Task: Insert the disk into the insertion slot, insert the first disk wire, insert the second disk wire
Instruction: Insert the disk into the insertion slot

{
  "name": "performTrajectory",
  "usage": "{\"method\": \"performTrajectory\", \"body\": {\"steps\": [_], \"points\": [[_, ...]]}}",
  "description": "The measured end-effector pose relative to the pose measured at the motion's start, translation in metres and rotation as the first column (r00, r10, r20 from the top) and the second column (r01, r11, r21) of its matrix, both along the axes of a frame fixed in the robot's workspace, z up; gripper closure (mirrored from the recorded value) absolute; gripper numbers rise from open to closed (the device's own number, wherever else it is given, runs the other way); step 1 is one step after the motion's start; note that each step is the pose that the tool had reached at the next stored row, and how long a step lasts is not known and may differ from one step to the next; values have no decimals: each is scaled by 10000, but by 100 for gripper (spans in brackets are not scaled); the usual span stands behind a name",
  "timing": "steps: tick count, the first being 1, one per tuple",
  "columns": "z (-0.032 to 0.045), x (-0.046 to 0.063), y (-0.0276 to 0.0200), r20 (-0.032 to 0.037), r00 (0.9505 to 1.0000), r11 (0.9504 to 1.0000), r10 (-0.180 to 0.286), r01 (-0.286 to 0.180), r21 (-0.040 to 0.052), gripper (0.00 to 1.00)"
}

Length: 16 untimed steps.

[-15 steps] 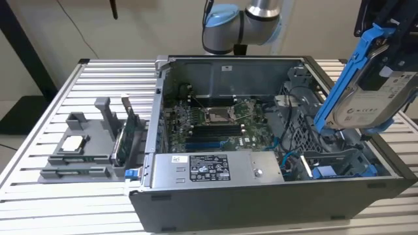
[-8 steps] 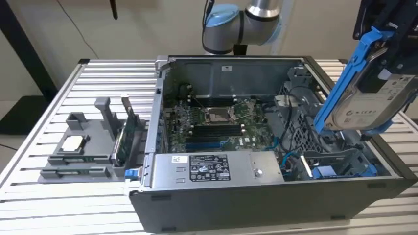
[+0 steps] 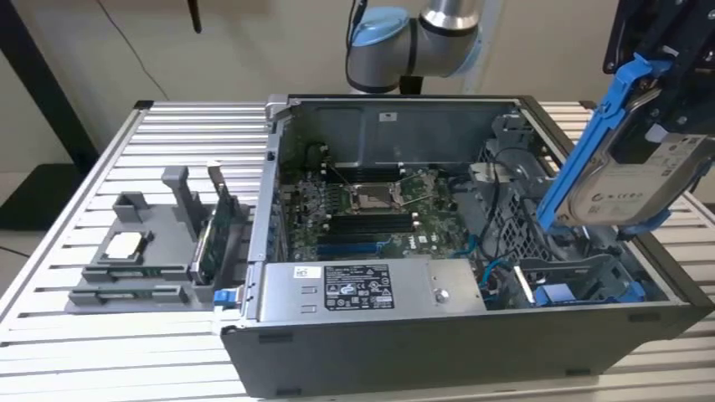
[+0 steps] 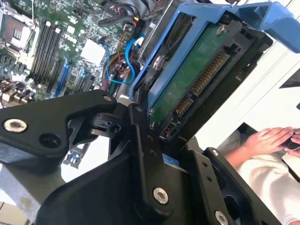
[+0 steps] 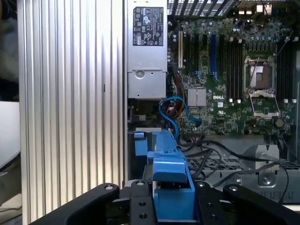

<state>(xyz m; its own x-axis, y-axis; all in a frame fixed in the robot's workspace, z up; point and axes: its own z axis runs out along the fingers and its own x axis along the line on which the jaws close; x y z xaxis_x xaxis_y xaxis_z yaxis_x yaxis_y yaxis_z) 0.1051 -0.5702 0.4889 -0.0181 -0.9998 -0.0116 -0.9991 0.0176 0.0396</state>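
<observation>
Nearest the lens in both wrist views is my gripper (image 4: 173,152). Its black metal fingers (image 4: 143,154) are closed on the flat silver-white hard disk in its bright blue plastic carrier (image 4: 197,79), and the hold looks firm.

In the exterior view the disk (image 3: 639,180) hangs tilted above the open dark grey computer case (image 3: 447,343), at the exterior view's right, touching nothing but my tool. The insertion slot (image 3: 575,280) — a dark grey bay with blue rails — lies below it, well apart.

I judge the step in hand to be the first, disk insertion. The disk's connector edge (image 4: 206,77) carries no wire.

Seating calls for levelling the carrier and squaring it to the rails. Thin blue cables (image 4: 117,70) lie near the bay — a possible snag.
</observation>
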Motion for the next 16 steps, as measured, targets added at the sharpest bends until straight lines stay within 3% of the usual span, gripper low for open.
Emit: {"method": "performTrajectory", "body": {"steps": [16], "points": [[-151,15,-13,0,10000,10000,0,0,-12,67]]}}
